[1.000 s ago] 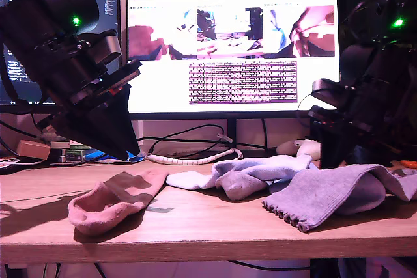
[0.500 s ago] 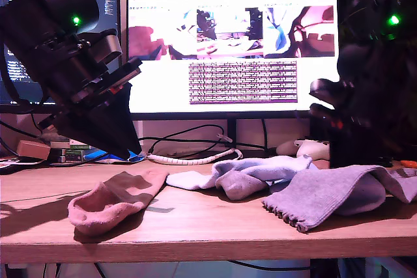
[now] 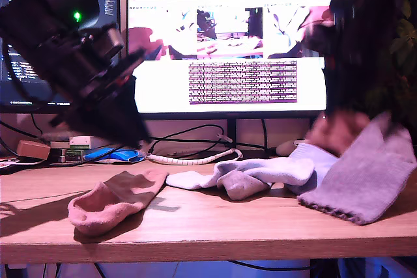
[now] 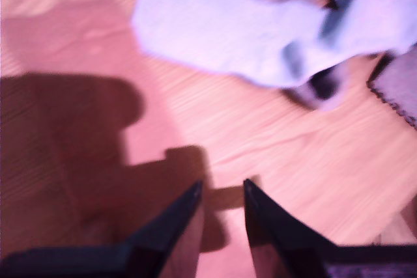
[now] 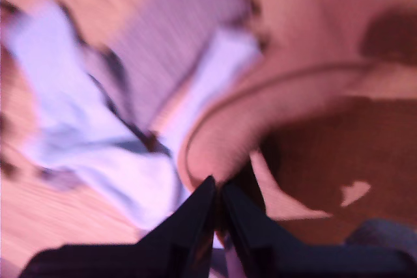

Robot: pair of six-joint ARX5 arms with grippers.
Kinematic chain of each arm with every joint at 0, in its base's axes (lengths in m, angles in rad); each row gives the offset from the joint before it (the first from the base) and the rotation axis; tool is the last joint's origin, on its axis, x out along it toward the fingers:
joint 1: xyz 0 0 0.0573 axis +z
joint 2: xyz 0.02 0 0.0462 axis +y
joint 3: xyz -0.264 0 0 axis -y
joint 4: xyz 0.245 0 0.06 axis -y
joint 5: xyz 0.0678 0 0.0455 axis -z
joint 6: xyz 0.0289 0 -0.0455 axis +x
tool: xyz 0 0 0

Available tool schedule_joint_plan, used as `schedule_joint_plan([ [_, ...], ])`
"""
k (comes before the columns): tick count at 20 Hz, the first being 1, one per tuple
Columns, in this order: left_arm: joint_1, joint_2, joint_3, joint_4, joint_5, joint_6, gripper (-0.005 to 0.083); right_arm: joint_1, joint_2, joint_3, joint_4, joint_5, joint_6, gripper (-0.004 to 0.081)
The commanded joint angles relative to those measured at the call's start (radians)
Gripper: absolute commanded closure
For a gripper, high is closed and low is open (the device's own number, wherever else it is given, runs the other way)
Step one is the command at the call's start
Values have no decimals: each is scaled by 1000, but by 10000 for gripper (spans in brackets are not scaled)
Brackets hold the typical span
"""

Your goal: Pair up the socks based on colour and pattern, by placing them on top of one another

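Lifting a pink sock (image 5: 221, 128) out of the sock pile beside the monitor (image 3: 228, 56), my second gripper (image 5: 217, 190) pinches it tight. My first gripper (image 4: 220, 193) hangs empty, jaws apart. Lift slowly so nothing else drags along.

On the exterior view's right, the second gripper (image 5: 215, 190) now sits much higher than a second ago, a dark blur in front of the monitor (image 3: 228, 56), jaws pinched on a pink sock (image 3: 339, 136) it has lifted off the desk (image 3: 215, 222). The grey-lavender sock (image 3: 365, 174) is tipped up with it, its frilly cuff dragged to the right. On the exterior view's left, the first gripper (image 4: 220, 190) has risen slightly and shifted, uncovering the blue object (image 3: 117, 155) behind it
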Motion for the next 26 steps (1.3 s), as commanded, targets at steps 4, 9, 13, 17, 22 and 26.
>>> schedule_joint_plan([
  [4,2,-8,0,34,65,-17,605,45,-20,139,-79,0,5,781],
  [9,8,-8,0,159,230,-132,563,99,-21,221,-116,-7,39,781],
  [13,1,-8,0,273,218,-55,487,151,-22,236,-129,-68,57,781],
  [17,-17,-8,0,331,177,48,487,191,-24,278,-146,-211,61,781],
  [22,-30,-8,0,343,105,151,464,210,-29,358,-147,-359,109,781],
  [26,-52,-8,0,453,88,217,351,234,-29,381,-146,-401,129,781],
])
